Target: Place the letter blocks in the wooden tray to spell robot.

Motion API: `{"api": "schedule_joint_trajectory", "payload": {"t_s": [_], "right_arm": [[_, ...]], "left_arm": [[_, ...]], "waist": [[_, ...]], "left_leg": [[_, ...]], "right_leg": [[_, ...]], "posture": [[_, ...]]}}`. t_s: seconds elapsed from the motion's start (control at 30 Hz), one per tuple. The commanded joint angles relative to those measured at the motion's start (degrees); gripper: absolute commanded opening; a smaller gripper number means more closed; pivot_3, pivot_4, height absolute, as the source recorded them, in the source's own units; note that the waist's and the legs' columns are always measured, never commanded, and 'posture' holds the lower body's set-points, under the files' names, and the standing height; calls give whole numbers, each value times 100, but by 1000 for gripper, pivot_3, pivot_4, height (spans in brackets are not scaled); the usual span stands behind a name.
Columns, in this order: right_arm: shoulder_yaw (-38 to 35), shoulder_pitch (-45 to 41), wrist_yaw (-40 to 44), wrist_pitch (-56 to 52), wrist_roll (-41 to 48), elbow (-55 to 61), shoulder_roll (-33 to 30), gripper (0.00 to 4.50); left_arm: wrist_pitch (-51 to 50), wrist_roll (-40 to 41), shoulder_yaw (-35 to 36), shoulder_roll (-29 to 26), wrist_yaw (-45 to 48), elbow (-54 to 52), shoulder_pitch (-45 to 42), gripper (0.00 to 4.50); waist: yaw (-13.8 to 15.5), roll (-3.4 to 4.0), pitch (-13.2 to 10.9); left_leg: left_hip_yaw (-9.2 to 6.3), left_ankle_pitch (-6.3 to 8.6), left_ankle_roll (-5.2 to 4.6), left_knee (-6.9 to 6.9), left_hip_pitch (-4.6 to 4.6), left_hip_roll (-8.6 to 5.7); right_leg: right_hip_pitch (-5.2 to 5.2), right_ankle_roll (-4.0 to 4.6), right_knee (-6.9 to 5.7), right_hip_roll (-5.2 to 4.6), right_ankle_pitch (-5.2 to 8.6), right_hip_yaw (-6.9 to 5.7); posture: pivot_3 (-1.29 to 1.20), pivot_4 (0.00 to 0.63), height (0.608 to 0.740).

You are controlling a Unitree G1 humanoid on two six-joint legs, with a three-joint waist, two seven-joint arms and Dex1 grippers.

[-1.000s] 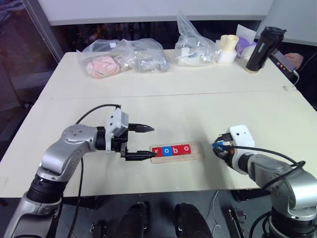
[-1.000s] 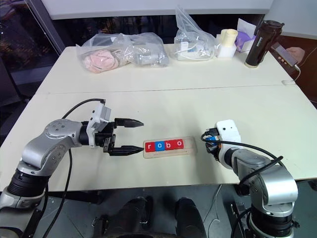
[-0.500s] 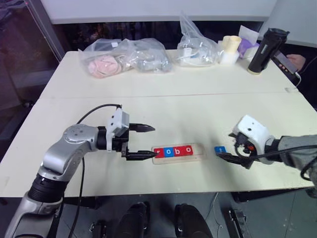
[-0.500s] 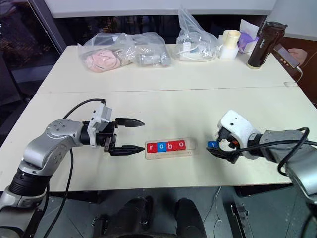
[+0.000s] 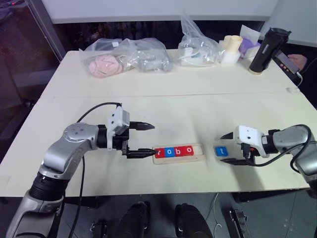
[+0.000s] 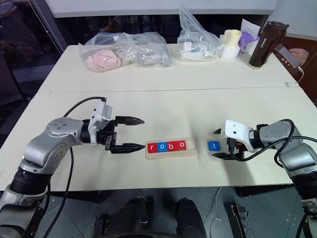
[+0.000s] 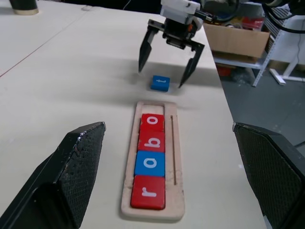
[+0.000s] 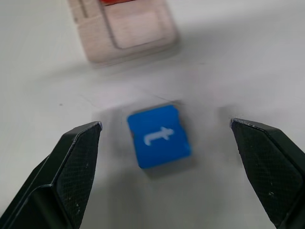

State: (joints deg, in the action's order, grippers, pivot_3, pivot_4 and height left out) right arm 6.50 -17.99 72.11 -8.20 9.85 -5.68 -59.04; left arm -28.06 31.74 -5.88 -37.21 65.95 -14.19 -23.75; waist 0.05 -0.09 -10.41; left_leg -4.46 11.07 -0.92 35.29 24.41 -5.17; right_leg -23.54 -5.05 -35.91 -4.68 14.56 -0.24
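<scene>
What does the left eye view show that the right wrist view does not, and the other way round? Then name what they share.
Left eye view alone: the left pincer open at the wooden tray's left end, the blocks r, o, b, o in a row, and bags at the table's far side. Right wrist view alone: the tray's free end slot from close by, bare. Shared: the blue t block lying on the table between the open right pincer's fingers, outside the tray.
</scene>
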Motion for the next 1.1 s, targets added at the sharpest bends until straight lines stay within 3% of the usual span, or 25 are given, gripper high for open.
{"api": "schedule_joint_trajectory", "payload": {"t_s": [0.03, 0.27, 0.37, 0.53, 0.83, 1.1], "right_arm": [[-67, -118, 131, 41, 12, -6, 31, 4454], [0, -151, 159, 129, -216, -223, 71, 4454], [-23, -149, 180, 94, -210, -246, 108, 3552], [3, -194, 191, 155, -306, -306, 156, 1113], [43, -588, 296, -287, -136, 600, 251, 1118], [418, -685, 420, -68, -423, 569, 405, 1118]], "left_arm": [[30, 63, 151, -65, -18, -226, 19, 4500], [13, 65, 147, -70, -57, -257, 17, 4500], [7, 69, 153, -81, -62, -267, 33, 4500], [-3, 74, 151, -85, -77, -267, 34, 4500], [-5, 80, 138, -92, -100, -298, 57, 4500], [19, 70, 127, -39, -149, -298, 44, 4500]], "waist": [[28, 0, 0], [74, 1, 1], [69, 1, 1], [64, 1, 1], [59, 3, 0], [69, 1, 1]], "left_leg": [[0, 0, 0, 0, 0, 0], [0, 0, 3, 3, -1, 0], [1, 0, 2, 3, 0, -1], [1, 0, 3, 3, -1, 0], [0, -1, 4, 5, -1, 0], [1, -1, 4, 8, 0, -3]], "right_leg": [[-1, 0, 0, 0, 0, 1], [-3, 2, -7, 0, 0, 1], [-3, 1, -6, 0, 0, 2], [-3, 1, -10, 0, 0, 2], [-7, 2, -15, 1, 0, 3], [-5, 1, -12, -2, 0, 4]], "posture": [[0, 150, 738], [0, 150, 738], [0, 150, 738], [0, 150, 738], [0, 150, 738], [0, 150, 738]]}}
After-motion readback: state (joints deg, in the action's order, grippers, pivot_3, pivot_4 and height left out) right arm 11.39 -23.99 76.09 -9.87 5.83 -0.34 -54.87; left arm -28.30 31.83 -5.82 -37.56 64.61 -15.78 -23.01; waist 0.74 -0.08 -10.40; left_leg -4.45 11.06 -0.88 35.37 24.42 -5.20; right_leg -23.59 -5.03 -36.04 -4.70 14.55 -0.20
